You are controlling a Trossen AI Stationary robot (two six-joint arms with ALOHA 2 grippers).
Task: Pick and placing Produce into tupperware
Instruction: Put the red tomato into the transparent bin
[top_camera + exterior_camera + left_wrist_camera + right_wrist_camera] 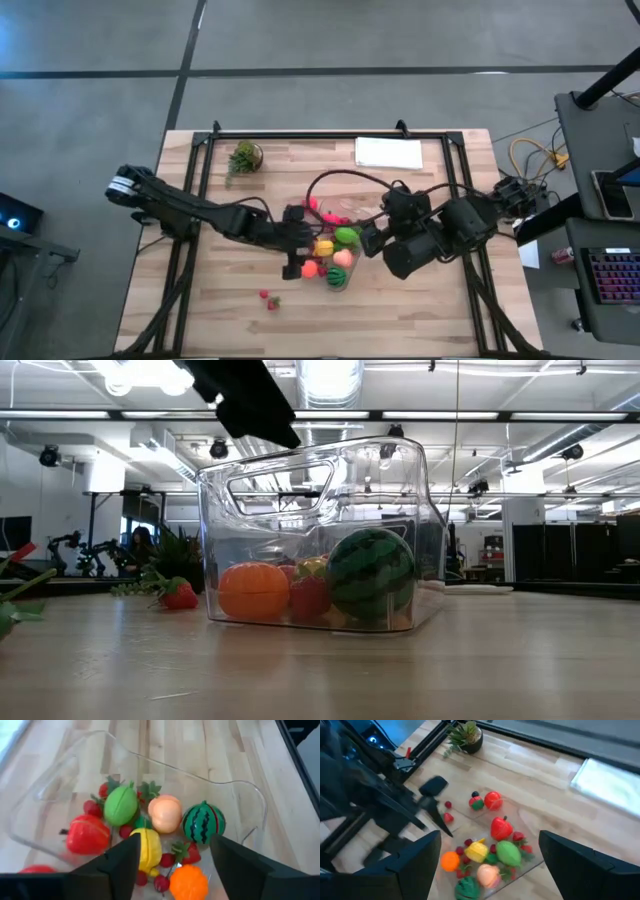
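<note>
Left gripper [170, 865] hovers over clear plastic rectangular tub [335, 262] at table centre, jaws parted, nothing between them. Drop step looks done. Tub holds toy produce: striped green watermelon [203, 822], orange [188, 882], yellow piece [148, 849], green piece [120, 805], peach ball [165, 813]. Right gripper [487, 865] waits just right of tub, jaws wide, empty. Tiny red strawberry pieces [268, 298] lie loose on table near-left of tub. Next: likely left arm reaches near-left for them.
</note>
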